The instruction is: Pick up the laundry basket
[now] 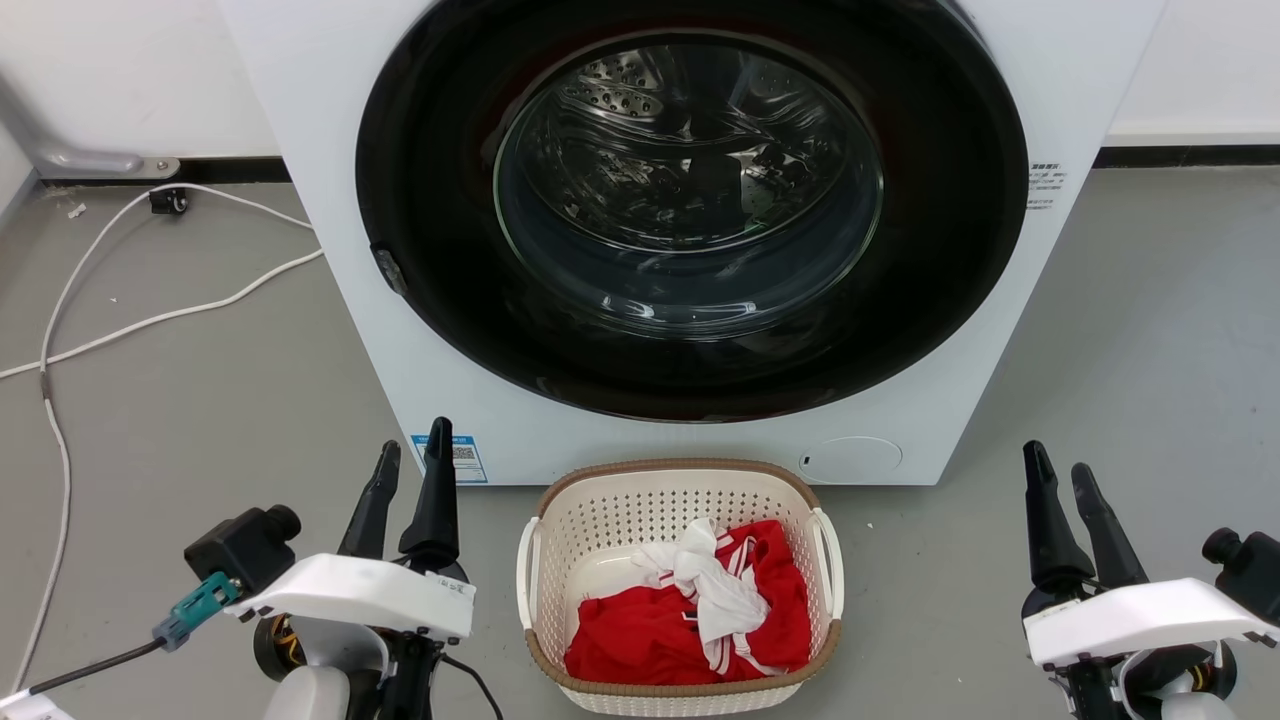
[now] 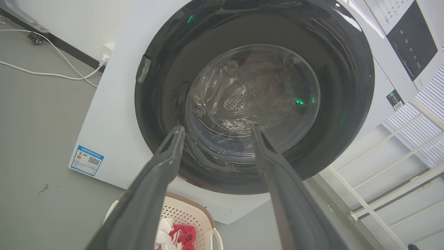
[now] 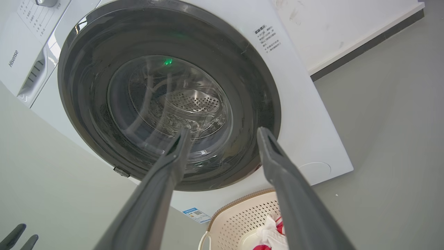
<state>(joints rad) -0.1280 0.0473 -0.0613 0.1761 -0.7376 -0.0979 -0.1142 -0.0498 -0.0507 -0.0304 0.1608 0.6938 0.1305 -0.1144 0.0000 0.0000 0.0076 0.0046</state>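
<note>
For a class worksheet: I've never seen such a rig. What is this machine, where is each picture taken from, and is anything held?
A two-armed wheeled robot. The head camera looks down: its left gripper and right gripper, each two long dark fingers, are open and empty. Between them on the grey floor stands a small cream perforated plastic laundry basket with brown rim, holding red and white clothes, before a white washing machine. The other two pictures look along each wrist's fingers.

The laundry basket (image 1: 620, 520) stands on the floor (image 1: 200, 400) just before the washing machine (image 1: 690, 230), with clothes (image 1: 690, 620) lying in it. The left gripper (image 1: 413, 437) flanks it on the left and the right gripper (image 1: 1055, 458) on the right, both apart from it.
</note>
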